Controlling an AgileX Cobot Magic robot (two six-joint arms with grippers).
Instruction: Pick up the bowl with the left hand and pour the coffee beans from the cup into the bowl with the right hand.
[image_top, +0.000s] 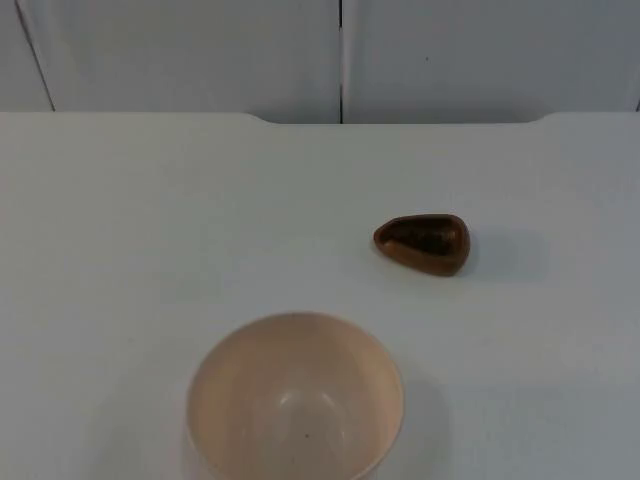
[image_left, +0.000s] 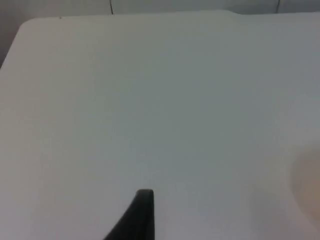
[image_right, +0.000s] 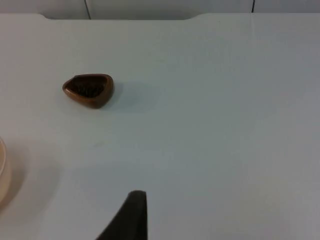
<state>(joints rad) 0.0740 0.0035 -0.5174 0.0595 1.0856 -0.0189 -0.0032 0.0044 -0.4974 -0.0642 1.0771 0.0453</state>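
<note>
A cream bowl (image_top: 295, 398) stands upright and empty at the table's near edge, in the middle. A small brown wooden cup (image_top: 424, 242) with dark coffee beans inside sits to the right of centre, farther back than the bowl. My left gripper (image_left: 142, 215) hangs over bare table, well apart from the bowl (image_left: 307, 185), whose pale edge is just visible. My right gripper (image_right: 131, 215) is also over bare table, a good way short of the cup (image_right: 89, 90) and apart from the bowl's rim (image_right: 2, 170). Neither gripper holds anything.
The white table top (image_top: 150, 220) ends at a grey partition wall (image_top: 200, 50) at the back. Open table surrounds the bowl and the cup on every side.
</note>
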